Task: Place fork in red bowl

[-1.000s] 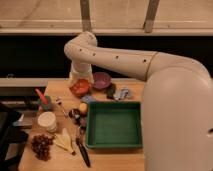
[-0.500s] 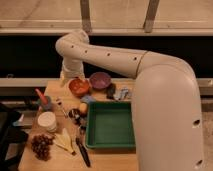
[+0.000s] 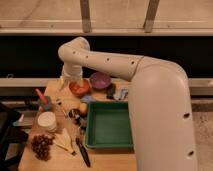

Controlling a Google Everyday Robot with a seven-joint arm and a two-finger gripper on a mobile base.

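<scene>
The red bowl (image 3: 79,89) sits at the back of the wooden table (image 3: 107,161), left of the purple bowl (image 3: 100,80). My gripper (image 3: 73,83) hangs from the bent white arm (image 3: 105,60) straight down over the red bowl's far-left rim; I cannot tell how close to it. The gripper's open tips show below the wrist. I cannot make out the fork. A small pale sliver (image 3: 62,81) shows just left of the gripper, and I cannot tell what it is.
A green tray (image 3: 91,131) stands at front centre. A black-handled knife (image 3: 83,151) lies to its left. A red-handled tool (image 3: 42,96), a white round container (image 3: 47,121), grapes (image 3: 41,146), pale yellow slices (image 3: 64,140) and an orange fruit (image 3: 83,107) fill the left side.
The arm's elbow swung left, then came back right and lower. The gripper stayed over the red bowl and sits a little lower now.
</scene>
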